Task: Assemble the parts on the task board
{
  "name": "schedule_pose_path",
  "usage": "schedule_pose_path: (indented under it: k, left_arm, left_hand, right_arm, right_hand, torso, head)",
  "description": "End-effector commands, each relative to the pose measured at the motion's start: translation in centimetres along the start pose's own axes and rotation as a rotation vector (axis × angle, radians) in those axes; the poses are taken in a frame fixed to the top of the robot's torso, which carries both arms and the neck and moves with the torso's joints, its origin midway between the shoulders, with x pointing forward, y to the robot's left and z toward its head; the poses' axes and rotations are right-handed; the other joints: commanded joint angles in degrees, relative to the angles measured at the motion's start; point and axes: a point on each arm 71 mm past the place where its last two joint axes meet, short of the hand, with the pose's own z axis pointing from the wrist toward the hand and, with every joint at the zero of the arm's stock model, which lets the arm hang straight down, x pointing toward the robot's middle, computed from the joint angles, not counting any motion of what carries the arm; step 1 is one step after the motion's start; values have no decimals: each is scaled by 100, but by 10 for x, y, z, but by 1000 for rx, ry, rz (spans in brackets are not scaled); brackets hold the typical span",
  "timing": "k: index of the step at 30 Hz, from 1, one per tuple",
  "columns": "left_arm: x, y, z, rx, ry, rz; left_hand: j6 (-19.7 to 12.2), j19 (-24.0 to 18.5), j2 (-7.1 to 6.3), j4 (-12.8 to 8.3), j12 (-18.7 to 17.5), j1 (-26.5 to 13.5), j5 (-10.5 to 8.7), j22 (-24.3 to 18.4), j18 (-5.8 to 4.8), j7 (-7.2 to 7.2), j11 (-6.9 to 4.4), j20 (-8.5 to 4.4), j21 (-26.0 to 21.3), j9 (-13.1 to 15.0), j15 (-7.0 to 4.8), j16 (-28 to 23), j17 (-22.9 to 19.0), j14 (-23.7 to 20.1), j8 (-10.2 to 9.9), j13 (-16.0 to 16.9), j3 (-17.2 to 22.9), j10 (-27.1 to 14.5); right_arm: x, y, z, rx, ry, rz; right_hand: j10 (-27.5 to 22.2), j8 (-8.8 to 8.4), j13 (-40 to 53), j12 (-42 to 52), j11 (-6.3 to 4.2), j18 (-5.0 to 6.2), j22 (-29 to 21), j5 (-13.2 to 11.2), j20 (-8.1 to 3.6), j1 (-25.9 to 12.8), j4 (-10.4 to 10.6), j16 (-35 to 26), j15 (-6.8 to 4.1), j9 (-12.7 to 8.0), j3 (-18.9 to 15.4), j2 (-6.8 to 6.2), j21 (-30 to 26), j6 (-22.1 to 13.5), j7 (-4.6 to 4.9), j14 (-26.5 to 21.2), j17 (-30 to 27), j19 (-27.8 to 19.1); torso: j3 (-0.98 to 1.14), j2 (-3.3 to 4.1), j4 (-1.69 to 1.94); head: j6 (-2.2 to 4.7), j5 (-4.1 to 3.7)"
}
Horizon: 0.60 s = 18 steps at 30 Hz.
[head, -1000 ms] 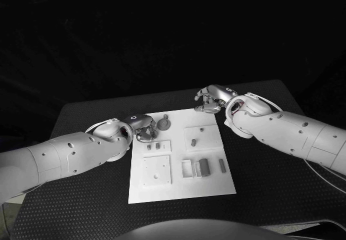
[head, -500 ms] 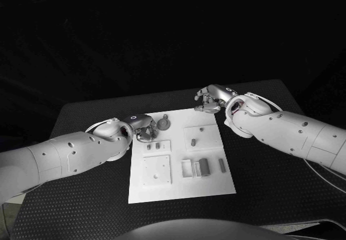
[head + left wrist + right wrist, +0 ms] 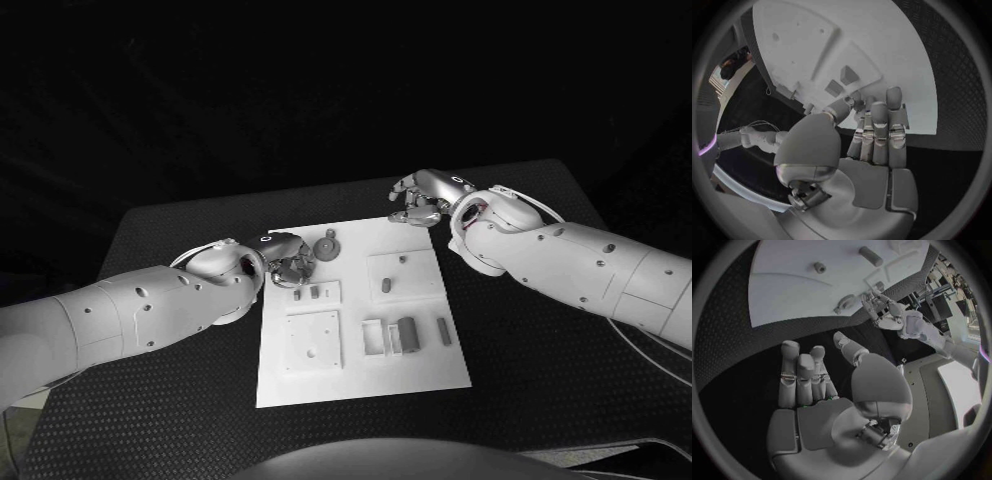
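The black table (image 3: 173, 400) carries the white task board (image 3: 361, 375) at its middle, a rectangle whose long axis runs away from the robot, its far end slightly toward the robot's right. The left arm (image 3: 116, 315) reaches in beside the board's far-left quarter, and the right arm (image 3: 577, 265) crosses to the far right corner.

On the board, a raised square plate (image 3: 313, 340) sits near the left edge, with a smaller plate (image 3: 319, 293) beyond it holding two short grey pegs (image 3: 306, 294). A second square recess (image 3: 404, 274) holds a grey peg (image 3: 387, 285) lying roughly along the board's length. Nearer the robot, a grey block (image 3: 408, 333) and a slim grey bar (image 3: 444, 332) lie side by side, both lengthwise. A round grey part (image 3: 329, 245) rests near the far left corner.

The left hand (image 3: 286, 257) hovers at the board's left edge just beside that round part, fingers curled; whether it pinches anything cannot be told. The right hand (image 3: 423, 197) is at the far edge, fingers loosely bent, holding nothing.
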Motion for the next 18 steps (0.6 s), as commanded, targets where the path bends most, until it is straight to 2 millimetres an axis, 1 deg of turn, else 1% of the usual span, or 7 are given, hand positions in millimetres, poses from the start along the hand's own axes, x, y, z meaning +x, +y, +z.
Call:
schedule_pose_path:
  k: [1,7,14,16,18]
  left_arm:
    - [1,0,0,-6,0,-8]
    - [0,3,-1,-14,-10,-7]
    - [-3,18,-6,-49,-21,-12]
    - [-4,25,-9,-67,-17,-40]
    - [-5,30,-11,-88,-21,-76]
  left_hand:
    - [-78,-16,-57,3,-3,-12,6,118,312,12,3,24,-26,-18,13,31,-9,-38,-36,13,-46,-37]
    - [-146,-12,-69,8,4,2,7,118,318,16,3,27,-30,-36,13,33,-14,-38,-56,26,-56,-40]
    - [-168,-16,-95,9,-2,10,6,116,320,25,7,31,-37,-43,17,32,-19,-43,-52,31,-66,-60]
    - [-153,-23,-109,14,-9,10,5,115,320,35,15,36,-43,-41,24,28,-23,-50,-35,31,-70,-84]
    - [-84,-21,-110,37,-2,9,7,116,325,79,19,41,-47,-28,29,30,-28,-50,18,40,-71,-91]
  right_arm:
    - [0,0,0,-3,-1,0]
    - [0,0,0,-3,0,0]
    - [-1,-4,-1,4,5,27]
    - [-2,-7,-2,-2,4,44]
    - [-2,-10,-3,-5,4,67]
  right_hand:
    - [-49,-23,-6,20,4,231,106,33,-34,-21,15,-40,3,-7,1,12,-35,-24,38,49,9,-5]
    - [-49,-24,-7,20,4,231,106,33,-34,-20,15,-40,4,-7,2,12,-35,-26,39,48,9,-5]
    - [-51,-24,-11,22,6,231,107,34,-35,0,-5,-41,6,-8,4,-5,-36,-26,40,46,10,-8]
    - [-52,-24,-12,23,6,231,108,33,-35,6,-12,-42,6,-8,4,-11,-37,-28,41,44,10,-11]
    - [-53,-26,-13,22,7,231,108,33,-34,5,-14,-44,7,-9,3,-15,-38,-31,42,42,9,-14]
  torso:
    - [0,2,2]
    - [-2,1,2]
    - [1,-2,-1]
    - [1,-1,-2]
    - [0,0,-5]
  head:
    - [-3,-4]
    - [2,-6]
    - [18,-9]
    - [24,-6]
    - [30,-6]
